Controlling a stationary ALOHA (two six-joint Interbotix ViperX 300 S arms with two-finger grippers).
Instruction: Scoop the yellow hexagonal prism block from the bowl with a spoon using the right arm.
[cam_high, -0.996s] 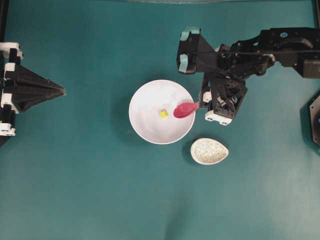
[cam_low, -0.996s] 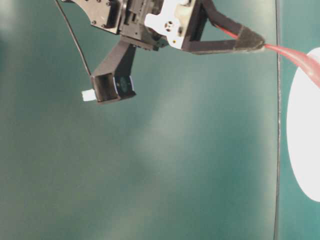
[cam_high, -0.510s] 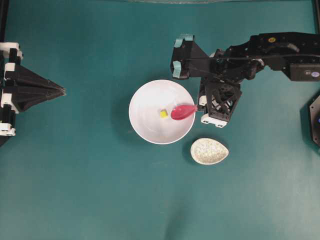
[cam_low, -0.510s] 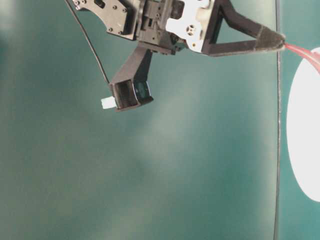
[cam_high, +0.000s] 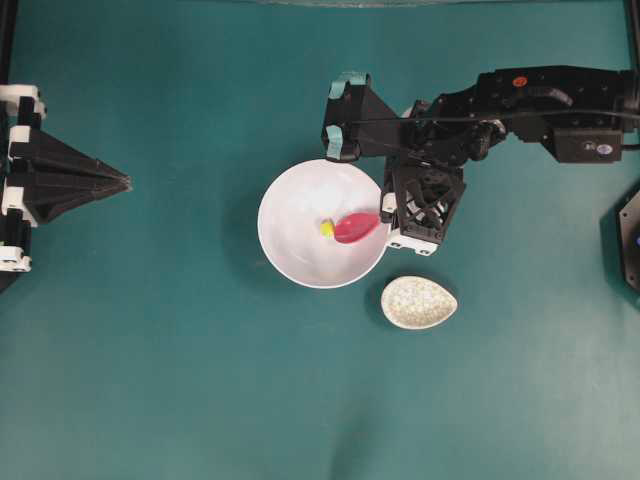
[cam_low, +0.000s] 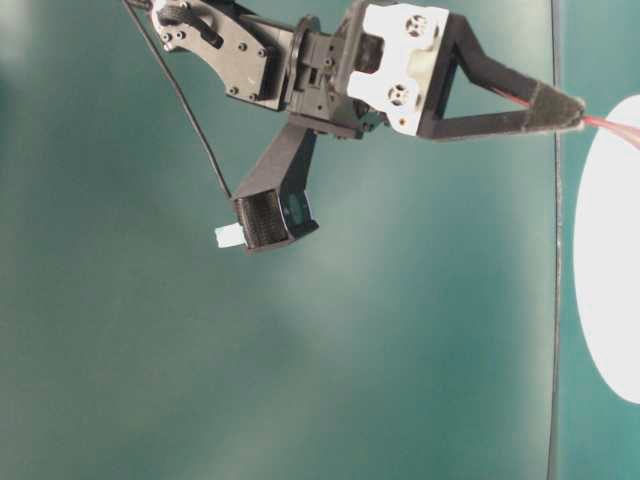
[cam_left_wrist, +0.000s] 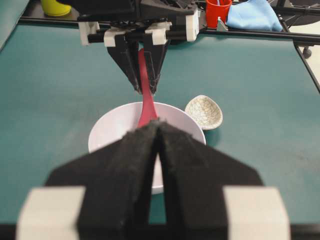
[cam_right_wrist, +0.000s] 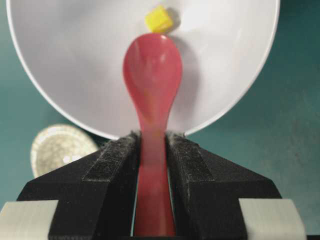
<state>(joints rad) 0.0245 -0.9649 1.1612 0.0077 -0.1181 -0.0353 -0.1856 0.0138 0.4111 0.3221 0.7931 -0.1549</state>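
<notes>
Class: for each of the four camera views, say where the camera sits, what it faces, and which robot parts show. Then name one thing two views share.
Overhead: above, looking down on bowl, both arms.
Table-level: low, side-on; right gripper, bowl edge.
Left wrist: behind the shut left gripper, facing bowl, spoon rest.
Right wrist: behind jaws clamping the spoon, its tip at the yellow block.
Shared: both wrist views show spoon and bowl.

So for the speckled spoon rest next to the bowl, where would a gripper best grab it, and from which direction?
Best guess: come straight down from above and pinch the spoon rest across its narrow pointed end, which faces away from the bowl. It lies flat with its hollow up, and the taper is the slimmest span for the jaws. It also sits apart from the bowl and the right gripper holding the spoon.
</notes>
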